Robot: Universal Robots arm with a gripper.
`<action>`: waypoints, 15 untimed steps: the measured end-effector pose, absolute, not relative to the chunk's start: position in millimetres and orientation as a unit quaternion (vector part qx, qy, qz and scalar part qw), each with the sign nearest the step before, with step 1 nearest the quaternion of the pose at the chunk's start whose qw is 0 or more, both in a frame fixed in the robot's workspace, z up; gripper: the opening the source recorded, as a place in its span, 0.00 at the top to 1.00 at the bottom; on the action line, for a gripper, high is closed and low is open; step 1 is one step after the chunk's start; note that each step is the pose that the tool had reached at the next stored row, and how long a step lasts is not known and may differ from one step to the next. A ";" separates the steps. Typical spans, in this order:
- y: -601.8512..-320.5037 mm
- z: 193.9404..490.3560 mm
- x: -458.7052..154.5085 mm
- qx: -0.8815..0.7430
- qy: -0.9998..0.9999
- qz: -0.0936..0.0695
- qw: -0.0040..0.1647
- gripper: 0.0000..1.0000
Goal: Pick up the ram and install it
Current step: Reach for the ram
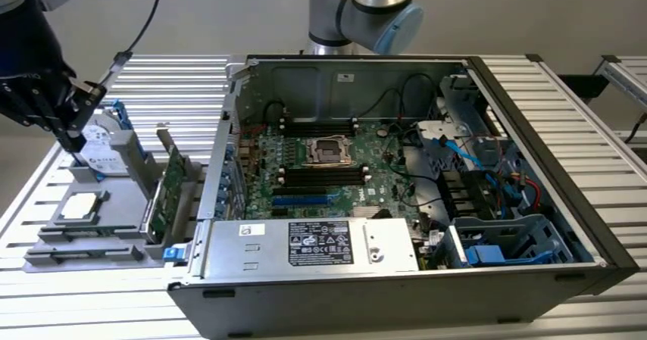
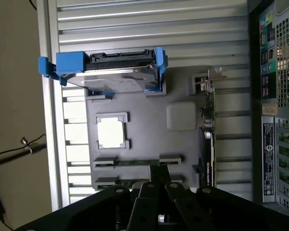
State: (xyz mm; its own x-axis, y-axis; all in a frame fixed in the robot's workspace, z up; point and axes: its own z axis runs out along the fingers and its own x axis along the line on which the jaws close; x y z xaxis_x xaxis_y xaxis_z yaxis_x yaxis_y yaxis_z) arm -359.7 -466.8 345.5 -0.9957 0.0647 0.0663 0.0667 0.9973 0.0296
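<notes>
My end effector (image 2: 159, 174), fingers pressed together and empty, above the grey tray (image 2: 144, 139); the ram (image 2: 135, 162) lies at the tray's end far from its hard drive (image 2: 115, 79). I should grasp it mid-length, squarely.

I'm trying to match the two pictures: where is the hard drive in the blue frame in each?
Exterior view: hard drive at the exterior view's left, at the grey tray's far end.
Wrist view: hard drive at the grey tray's end, past the square silver chip.
Shared landmark: that square silver chip in the tray.
</notes>
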 end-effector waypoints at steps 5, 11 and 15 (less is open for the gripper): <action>-470.8 344.1 -360.3 -0.026 -0.999 -0.016 0.034 0.89; -474.8 342.3 -360.8 -0.015 -0.999 -0.015 0.036 0.89; -477.5 341.2 -361.2 -0.008 -0.999 -0.015 0.038 0.89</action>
State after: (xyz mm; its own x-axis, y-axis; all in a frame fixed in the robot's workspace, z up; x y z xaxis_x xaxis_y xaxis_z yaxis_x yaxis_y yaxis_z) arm -361.2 -477.5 341.2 -0.9970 0.0154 0.0760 0.0177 0.9994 0.0292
